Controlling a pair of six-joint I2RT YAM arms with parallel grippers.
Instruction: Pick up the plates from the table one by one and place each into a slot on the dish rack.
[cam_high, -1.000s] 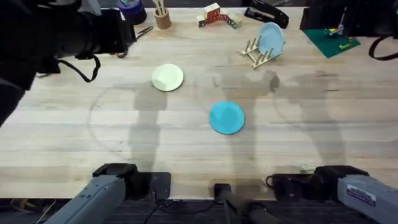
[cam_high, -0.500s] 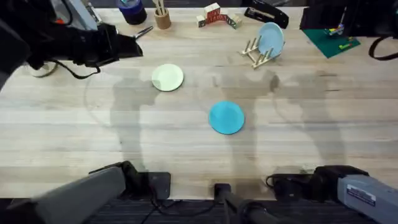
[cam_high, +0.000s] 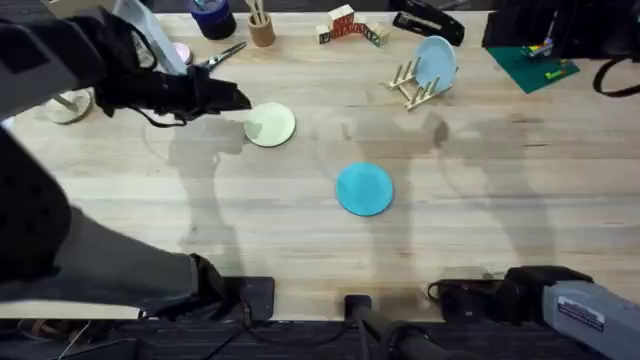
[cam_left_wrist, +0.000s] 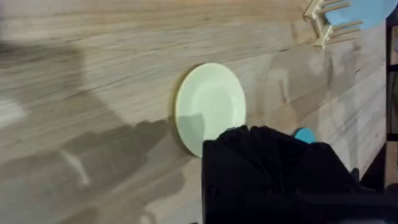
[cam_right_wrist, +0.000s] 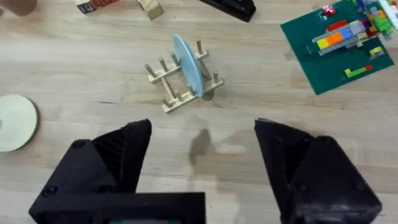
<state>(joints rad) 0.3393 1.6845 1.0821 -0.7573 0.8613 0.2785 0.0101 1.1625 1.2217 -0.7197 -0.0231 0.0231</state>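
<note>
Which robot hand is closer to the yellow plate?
Left. The left gripper is right beside the yellow plate; the right gripper is far off, facing the dish rack.

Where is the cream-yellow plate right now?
Overhead, the cream-yellow plate lies flat on the table, left of centre, just beside the left gripper, with the turquoise plate nearer the arm bases.
</note>
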